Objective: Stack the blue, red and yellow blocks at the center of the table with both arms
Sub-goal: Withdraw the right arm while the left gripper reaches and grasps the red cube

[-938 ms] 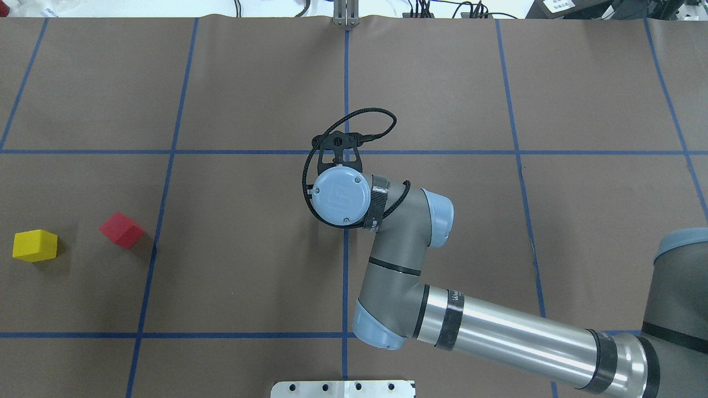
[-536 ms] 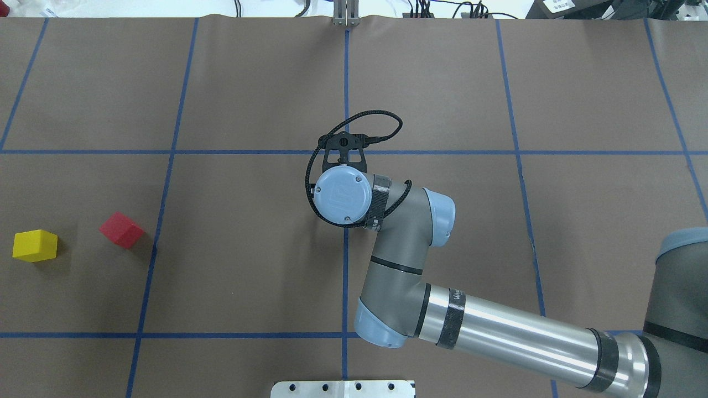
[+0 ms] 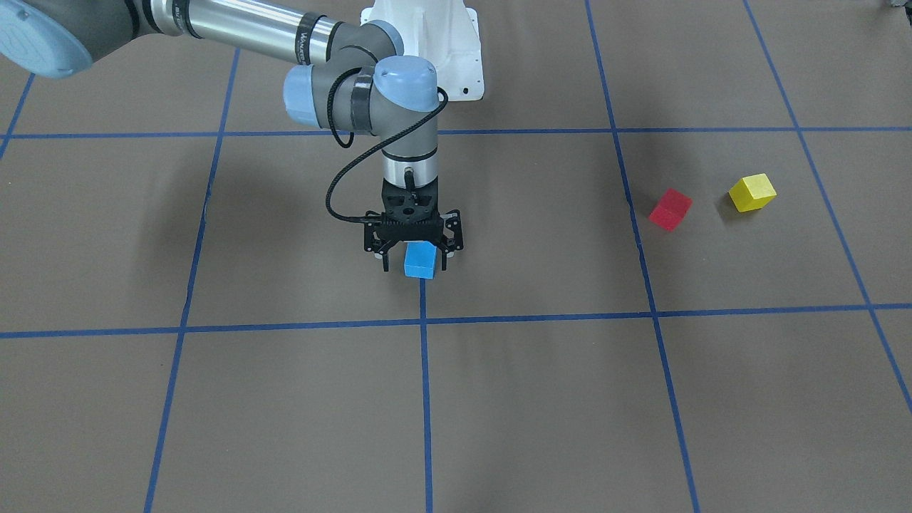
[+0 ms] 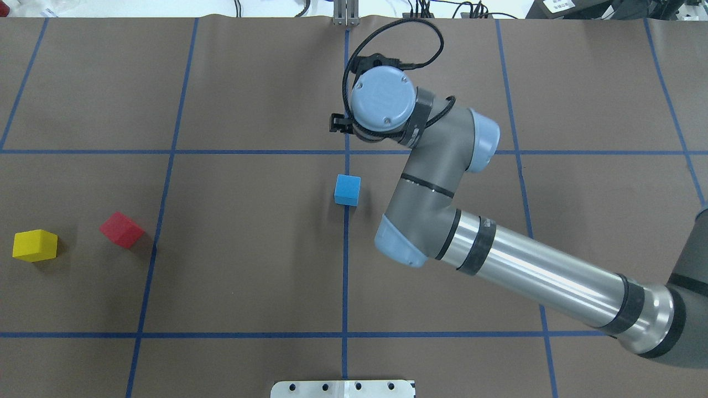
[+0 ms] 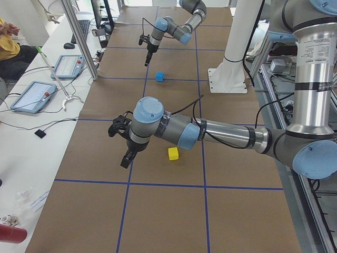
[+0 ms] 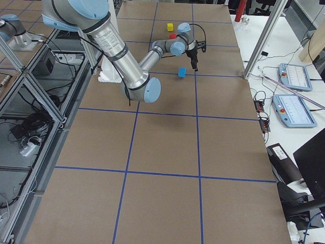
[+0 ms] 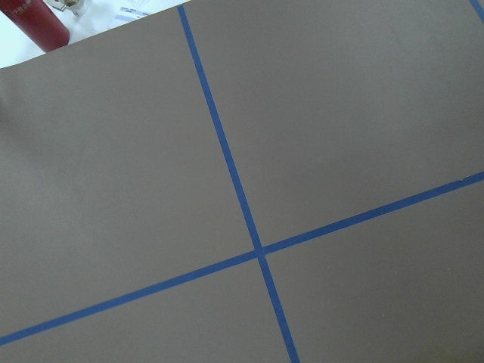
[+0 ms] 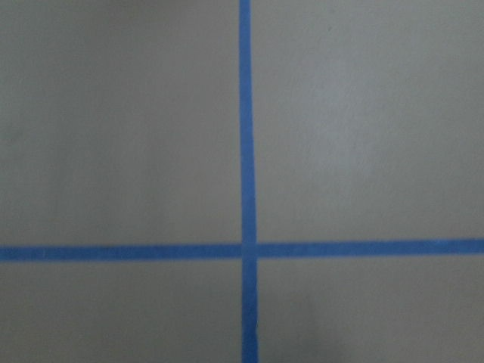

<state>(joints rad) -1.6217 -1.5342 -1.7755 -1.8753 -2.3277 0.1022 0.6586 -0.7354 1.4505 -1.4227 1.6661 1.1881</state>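
Presently, blue block (image 4: 347,189) rests on the surface (image 4: 249,249) astride the centre line; right tool (image 4: 338,122), fingers spread and empty, stands on its far side.

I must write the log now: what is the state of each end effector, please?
Left end effector: holding nothing, but whether open or closed cannot be told; only the side view shows it.
Right end effector: open, holding nothing; the blue block lies free on the table.
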